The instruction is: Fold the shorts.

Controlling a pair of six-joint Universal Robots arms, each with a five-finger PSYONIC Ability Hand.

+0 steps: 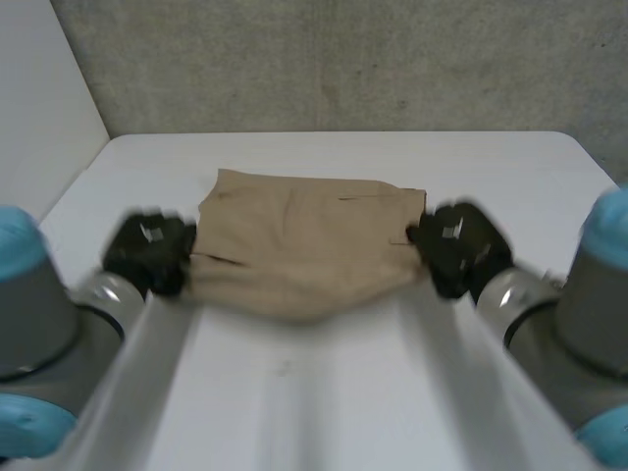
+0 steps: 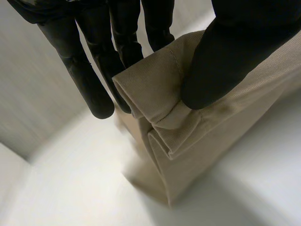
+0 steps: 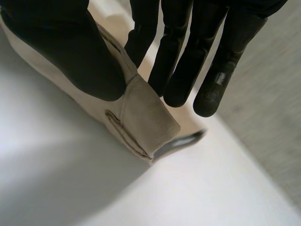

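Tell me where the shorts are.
In the head view the shorts lie centred on the table, near corners pinched by the left robot hand and right robot hand.

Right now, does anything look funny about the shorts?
Only a little: the tan shorts sag in the middle of their near edge, because the left hand and right hand pinch just its two ends.

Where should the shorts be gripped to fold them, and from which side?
At the two ends of the near edge, one hand from each side. The shorts lie wide across the table, so those outer corners are free to pinch. The left hand pinches the left corner, the right hand the right one; the middle sags between them.
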